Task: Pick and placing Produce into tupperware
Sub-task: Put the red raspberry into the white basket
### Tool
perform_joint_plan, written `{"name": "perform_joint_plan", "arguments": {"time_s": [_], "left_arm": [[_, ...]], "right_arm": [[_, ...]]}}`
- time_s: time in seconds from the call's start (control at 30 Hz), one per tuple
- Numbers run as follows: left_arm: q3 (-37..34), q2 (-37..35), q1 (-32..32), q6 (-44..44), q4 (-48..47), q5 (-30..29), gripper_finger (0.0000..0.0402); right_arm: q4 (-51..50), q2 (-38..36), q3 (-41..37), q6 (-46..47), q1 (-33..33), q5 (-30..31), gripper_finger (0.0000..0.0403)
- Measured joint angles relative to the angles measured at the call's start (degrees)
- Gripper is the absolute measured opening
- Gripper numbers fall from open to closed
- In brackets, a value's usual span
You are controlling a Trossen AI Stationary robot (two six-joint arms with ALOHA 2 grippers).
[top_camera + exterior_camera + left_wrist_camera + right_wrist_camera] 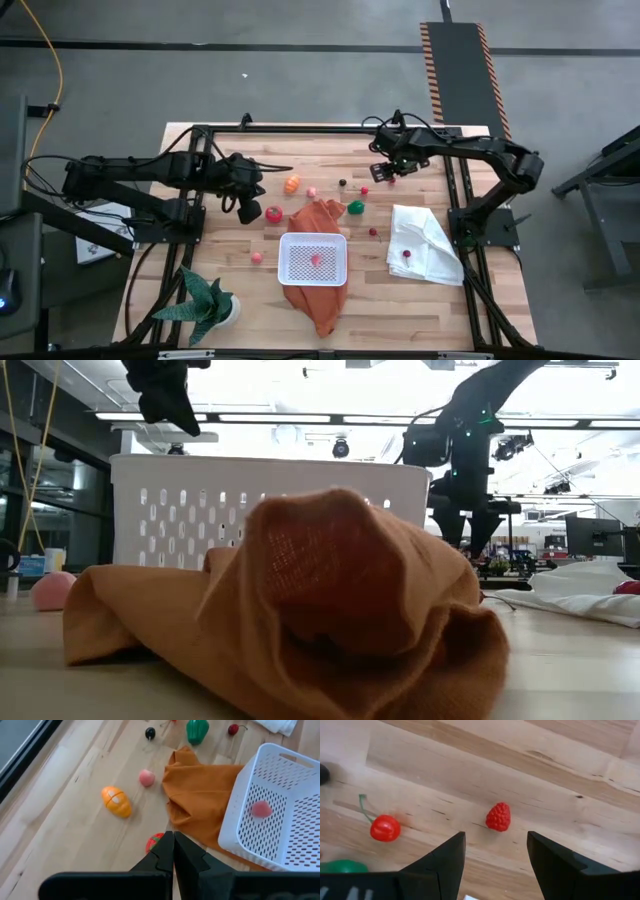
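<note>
The right pincer hangs open above a small red raspberry that lies on the desk on the far side of the tupperware, beyond the green piece. The wrist view shows the berry sitting just ahead of the gap between the two dark fingers. The step in hand looks like the approach for picking this berry. To do it well, the arm should ease forward slightly so the berry sits squarely between the fingers, then drop straight down until the tips nearly meet the wood, and close gently, since so small and rounded a piece could squirt out sideways.

The raspberry is slightly longer than it is wide. In the right wrist view its long axis runs roughly along the pincer's line of sight, so the fingers would close across its narrower width. Which end is its tip cannot be told. A red cherry with a green stem lies well apart to one side, clear of the fingers' path.

The left pincer is closed and empty, hovering to the left of the tupperware above a red piece near the orange cloth. The tupperware, resting on that cloth, already holds one pink piece.
</note>
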Motion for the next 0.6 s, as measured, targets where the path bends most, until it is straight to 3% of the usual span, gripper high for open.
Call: {"name": "perform_joint_plan", "arguments": {"time_s": [0.6], "left_arm": [[0.0, 0.0, 0.0, 0.1, -1.2, 1.0, 0.0001]], "right_arm": [[1.8, 2.2, -1.0, 1.1, -6.1, -5.7, 0.0204]]}}
